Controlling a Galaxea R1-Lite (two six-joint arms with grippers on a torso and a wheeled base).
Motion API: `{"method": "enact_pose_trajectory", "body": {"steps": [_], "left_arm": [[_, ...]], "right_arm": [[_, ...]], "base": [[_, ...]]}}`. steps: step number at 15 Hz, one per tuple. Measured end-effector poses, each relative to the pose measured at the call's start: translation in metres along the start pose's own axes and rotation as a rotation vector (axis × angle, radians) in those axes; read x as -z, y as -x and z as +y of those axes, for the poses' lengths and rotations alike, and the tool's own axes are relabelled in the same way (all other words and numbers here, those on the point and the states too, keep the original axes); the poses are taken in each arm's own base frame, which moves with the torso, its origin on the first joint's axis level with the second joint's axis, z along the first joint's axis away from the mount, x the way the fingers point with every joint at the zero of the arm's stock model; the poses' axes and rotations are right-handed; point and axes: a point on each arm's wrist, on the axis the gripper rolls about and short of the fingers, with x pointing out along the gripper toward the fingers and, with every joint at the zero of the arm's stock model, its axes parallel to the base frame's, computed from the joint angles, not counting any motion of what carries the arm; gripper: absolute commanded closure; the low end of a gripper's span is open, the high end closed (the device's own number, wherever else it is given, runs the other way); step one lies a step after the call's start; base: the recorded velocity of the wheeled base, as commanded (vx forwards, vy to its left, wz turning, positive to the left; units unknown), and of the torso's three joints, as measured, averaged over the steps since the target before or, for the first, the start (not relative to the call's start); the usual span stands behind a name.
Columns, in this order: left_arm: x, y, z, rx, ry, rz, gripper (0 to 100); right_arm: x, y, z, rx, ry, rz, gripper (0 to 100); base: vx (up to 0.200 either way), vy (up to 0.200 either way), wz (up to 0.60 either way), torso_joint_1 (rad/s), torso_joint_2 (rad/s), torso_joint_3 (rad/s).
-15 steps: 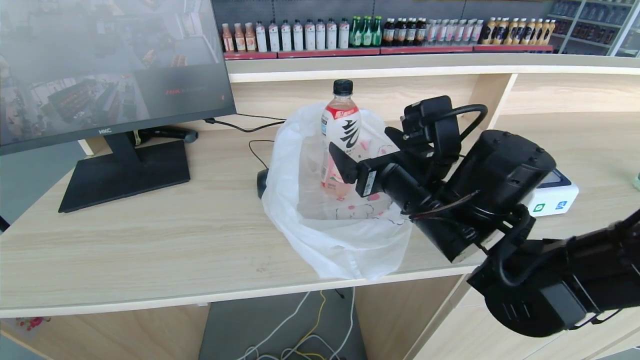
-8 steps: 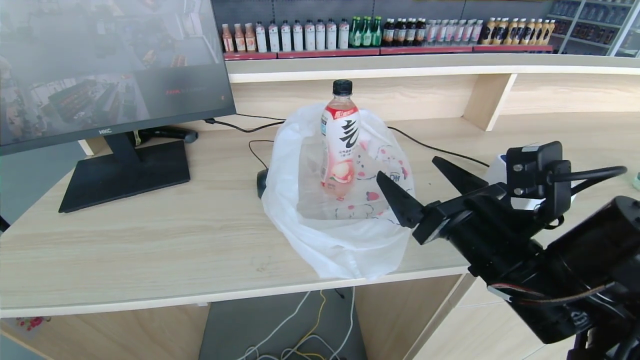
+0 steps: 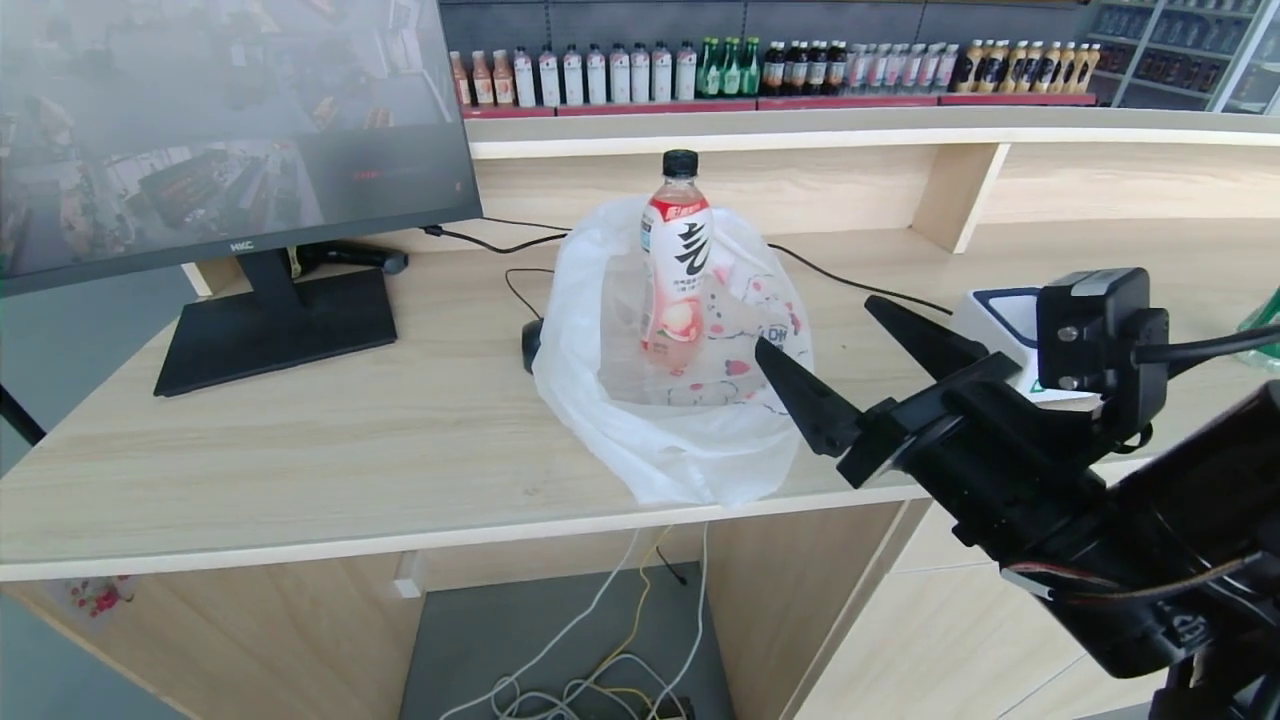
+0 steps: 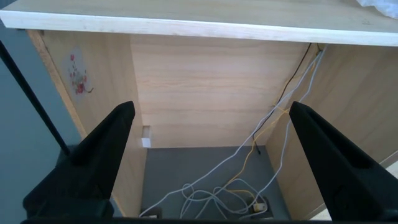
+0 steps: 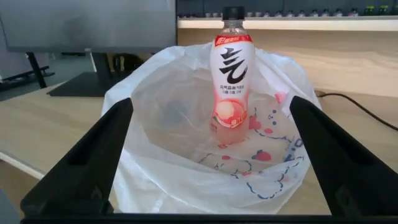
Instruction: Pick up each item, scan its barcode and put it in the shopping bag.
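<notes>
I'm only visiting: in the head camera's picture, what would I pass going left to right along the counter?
Monitor → shopping bag with a bottle standing in it → right gripper, open → white scanner box.

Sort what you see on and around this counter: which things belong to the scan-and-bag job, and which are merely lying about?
Job in hand: pink drink bottle, upright inside the white shopping bag; white scanner box; right tool, open, beside the bag.

Lying about: monitor; black mouse; shelf bottles behind; cables under the counter.
</notes>
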Motion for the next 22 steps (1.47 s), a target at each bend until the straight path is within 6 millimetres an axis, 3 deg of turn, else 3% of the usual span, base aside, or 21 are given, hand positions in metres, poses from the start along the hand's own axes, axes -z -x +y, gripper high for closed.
{"method": "enact_pose_trajectory", "body": {"steps": [9,22], "left_arm": [[0.0,0.0,0.0,0.0,0.002,0.0,0],[0.0,0.0,0.0,-0.001,0.008,0.0,0]], "right_arm": [[-0.006,-0.004,-0.027,0.099,0.033,-0.028,0],[-0.002,0.002,-0.029,0.105,0.042,-0.002,0]], "base": [[0.0,-0.178,0.0,0.003,0.0,0.001],[0.0,-0.2,0.0,0.002,0.0,0.001]]}}
